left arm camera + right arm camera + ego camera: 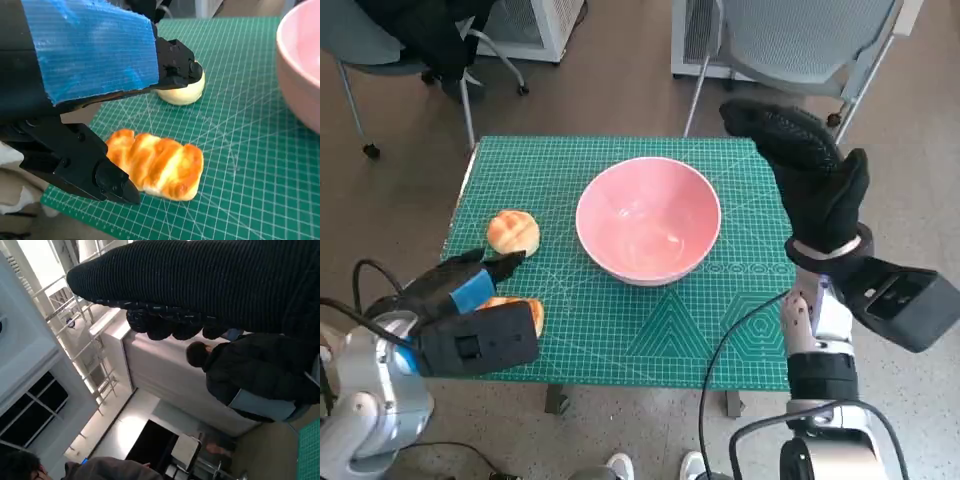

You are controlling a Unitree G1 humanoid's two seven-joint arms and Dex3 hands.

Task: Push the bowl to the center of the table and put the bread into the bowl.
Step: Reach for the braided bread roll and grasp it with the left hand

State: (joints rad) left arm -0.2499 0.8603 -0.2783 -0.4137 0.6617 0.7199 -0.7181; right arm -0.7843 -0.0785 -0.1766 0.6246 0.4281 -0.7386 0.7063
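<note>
The pink bowl (648,218) stands empty near the middle of the green mat (660,330); its rim (300,60) also shows in the left wrist view. A round bun (513,232) (182,90) lies to its left. Nearer the front left corner lies a long braided bread (528,312) (157,164), partly hidden in the head view. My left hand (460,285) (90,50) hovers over this bread with its fingers (100,177) spread on either side, holding nothing. My right hand (810,170) (210,285) is raised over the table's right edge, stretched out flat and empty.
Two chairs (800,40) stand behind the table, one at each back corner. A black cable (740,340) hangs off the front right. Shoes (620,465) show at the front edge. The right wrist view shows a person in a dark jacket (250,375).
</note>
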